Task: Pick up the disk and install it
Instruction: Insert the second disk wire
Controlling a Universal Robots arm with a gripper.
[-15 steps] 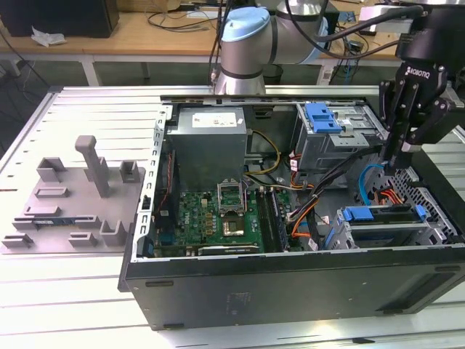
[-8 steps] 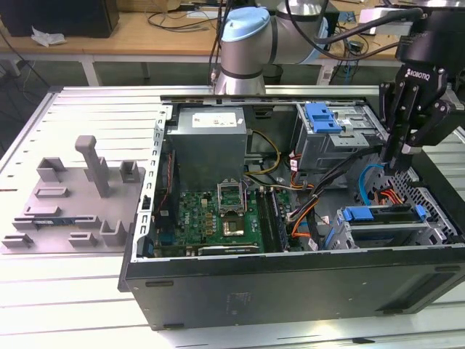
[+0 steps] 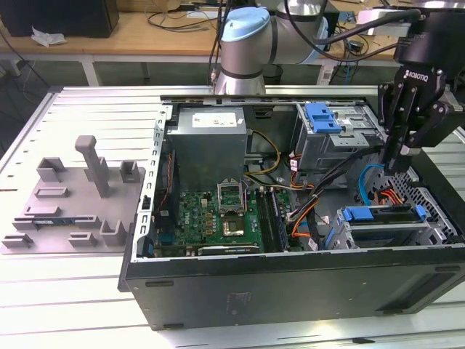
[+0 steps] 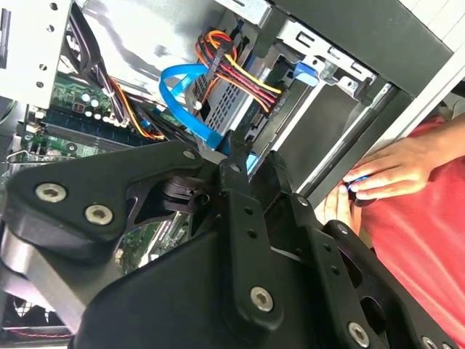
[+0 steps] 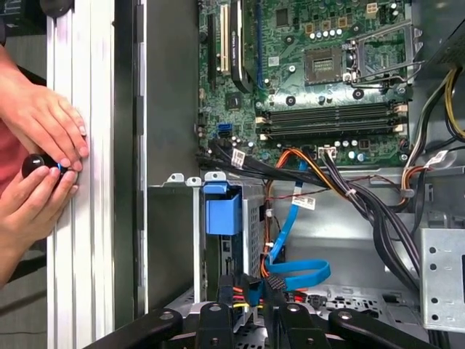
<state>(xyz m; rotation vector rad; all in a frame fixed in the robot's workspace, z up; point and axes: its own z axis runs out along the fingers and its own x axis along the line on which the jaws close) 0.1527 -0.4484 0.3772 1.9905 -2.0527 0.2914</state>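
Note:
The disk sits edge-up in the drive cage at the case's front corner, on the exterior view's right. Its blue carrier [image 3: 365, 214] [image 5: 221, 208] [image 4: 308, 72] marks the spot. My gripper [image 3: 398, 161] [image 5: 251, 292] [image 4: 253, 157] hangs just above that cage, a little apart from the carrier. Its black fingers [image 5: 226, 294] stand close together with only a narrow slit between them, and they hold nothing. Blue and red-yellow cables [image 4: 211, 80] run beside the cage, under the fingertips.
The open computer case [image 3: 290, 291] lies on a slatted metal table. A second blue carrier [image 3: 323, 116] sits in the upper cage. A grey slotted fixture [image 3: 73, 196] stands on the exterior view's left. A person's hands [image 5: 40, 156] [image 4: 378, 174] hold a small black object beside the case.

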